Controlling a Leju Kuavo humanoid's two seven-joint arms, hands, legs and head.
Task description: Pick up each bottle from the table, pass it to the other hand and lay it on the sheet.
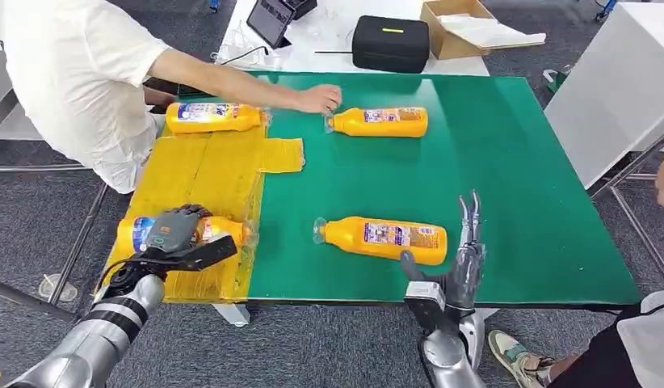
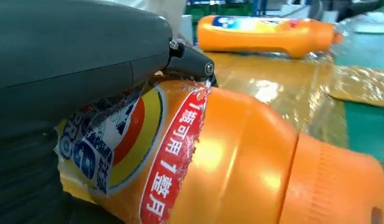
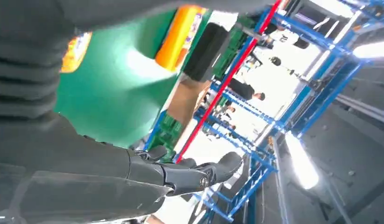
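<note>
Lying crosswise, bottle [image 1: 385, 239], cap pointing right

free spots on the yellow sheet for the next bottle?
Bare band on the yellow sheet, between the far bottle and the near bottle under the left hand. The green mat is bare toward its right edge. Crowded: far edge, where a person's hand reaches.

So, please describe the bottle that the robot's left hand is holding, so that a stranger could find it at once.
Start from the green table and go to the yellow sheet along its left side. Two orange bottles lie on that sheet; take the near bottle, at the robot's end. Unlike the far bottle beside the person, it has the left hand on top of it.
</note>
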